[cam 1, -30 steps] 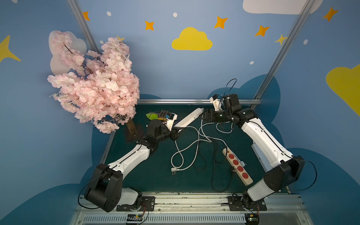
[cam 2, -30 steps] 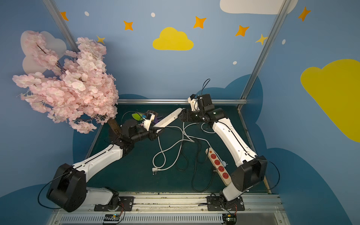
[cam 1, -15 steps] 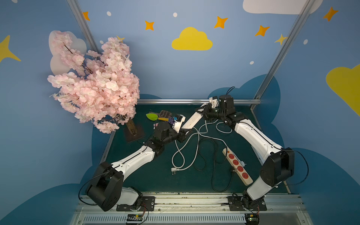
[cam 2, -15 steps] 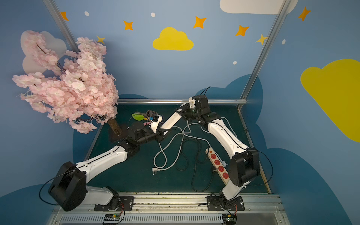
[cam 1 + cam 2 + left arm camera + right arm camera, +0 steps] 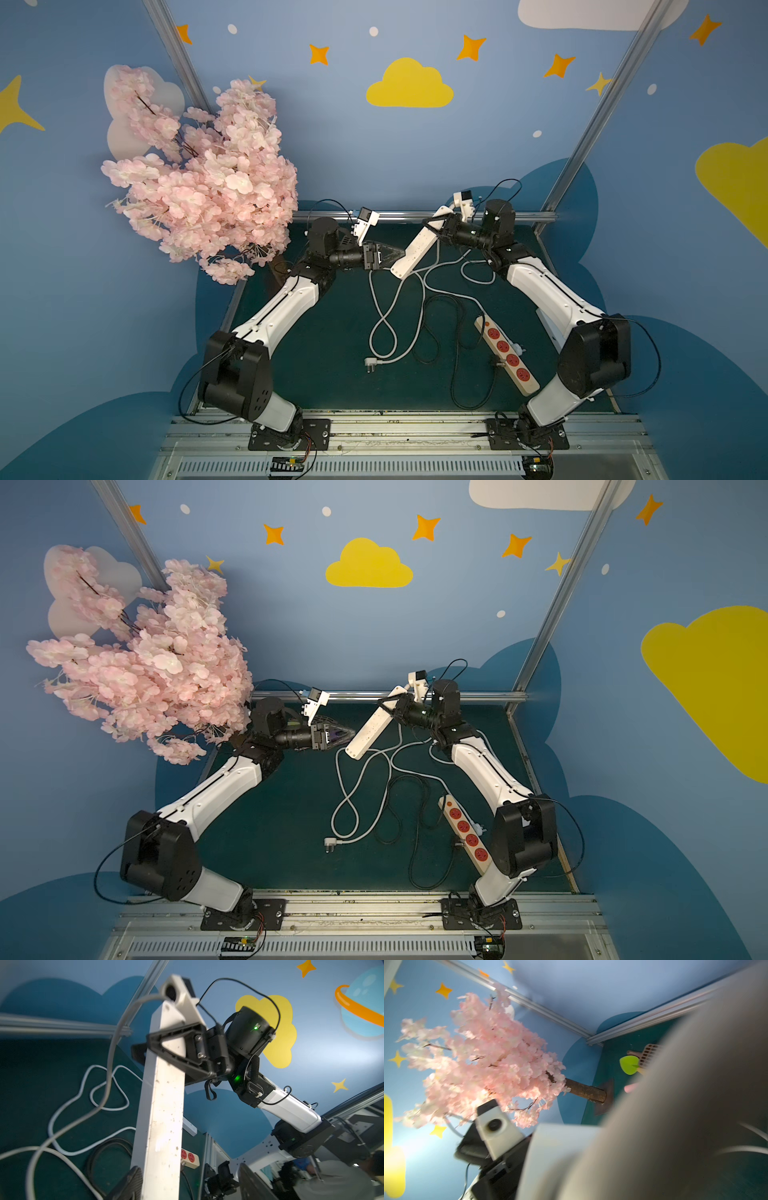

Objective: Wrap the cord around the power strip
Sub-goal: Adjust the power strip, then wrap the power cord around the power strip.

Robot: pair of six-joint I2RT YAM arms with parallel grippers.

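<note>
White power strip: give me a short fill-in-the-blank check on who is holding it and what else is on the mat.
1. The white power strip is lifted at a tilt, clamped near its upper end by the ____ gripper.
2. The left gripper stands ____ at the strip's lower end.
3. The beige power strip lying flat has ____ sockets.
Missing words: right; open; red.

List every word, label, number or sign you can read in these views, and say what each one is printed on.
No text can be read in any view.
beige power strip: its red socket faces are too small and blurred to show any print.
white power strip: only specks and scuffs, no print visible.
wall decals: clouds and stars, pictures only, no words.
</note>
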